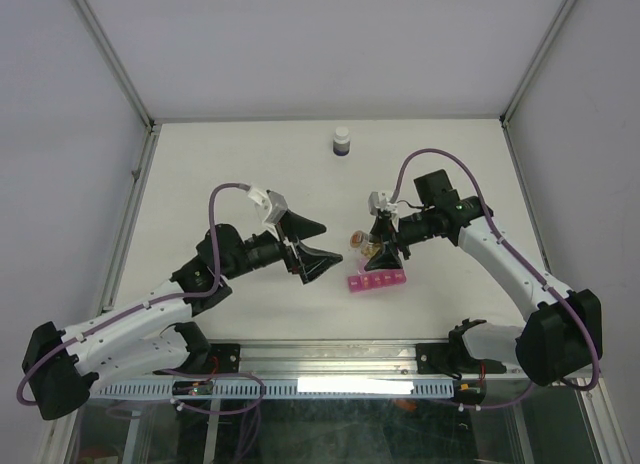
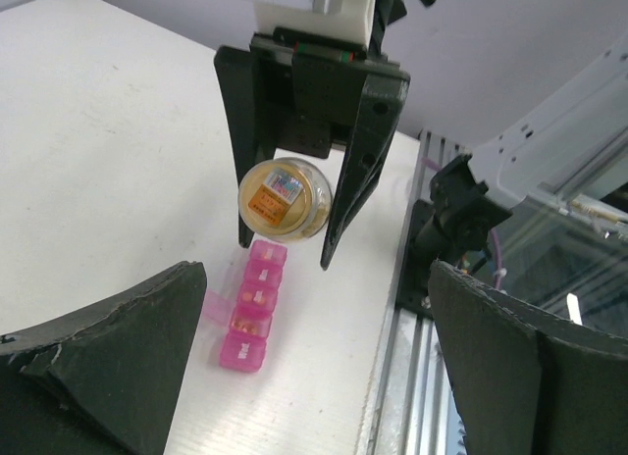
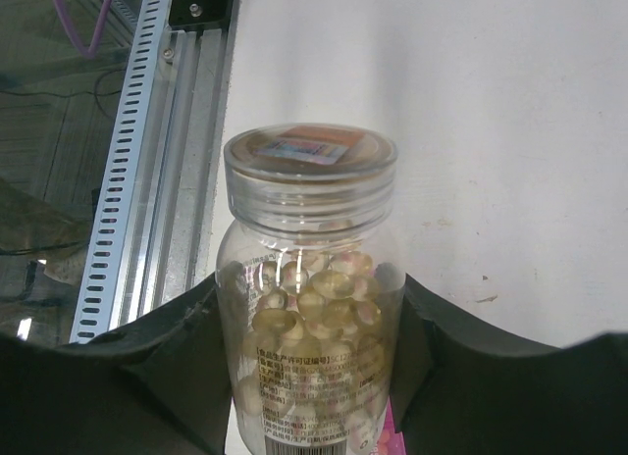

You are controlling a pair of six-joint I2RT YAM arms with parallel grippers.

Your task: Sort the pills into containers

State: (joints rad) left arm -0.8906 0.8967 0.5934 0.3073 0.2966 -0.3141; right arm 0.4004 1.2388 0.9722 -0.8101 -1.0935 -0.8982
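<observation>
Now right gripper (image 1: 383, 247) clamped on bottle (image 3: 309, 278) holding pills (image 3: 316, 313), near pink organiser (image 2: 253, 315); left gripper (image 1: 326, 245) agape.

Count: pink translucent plastic pill organiser (image 1: 376, 280), 1. small clear bottle (image 3: 310, 278), 1; yellow pills (image 3: 324, 313) inside, uncountable. Dark white-capped bottle (image 1: 342, 142), 1. Black two-finger grippers, 2: left gripper (image 1: 330, 242), right gripper (image 1: 384, 252).

This is a robotics lab test cell: a bare white table (image 1: 250, 174) is boxed in by plain pale panels (image 1: 60, 104) set between aluminium frame posts (image 1: 112, 59). The left arm (image 1: 130, 319) and right arm (image 1: 510, 264), white and black, are bolted to a metal rail (image 1: 330, 356) at the near edge. Purple cables (image 1: 438, 152) loop along them, and a slotted cable duct (image 3: 123, 180) runs beside the rail.
</observation>
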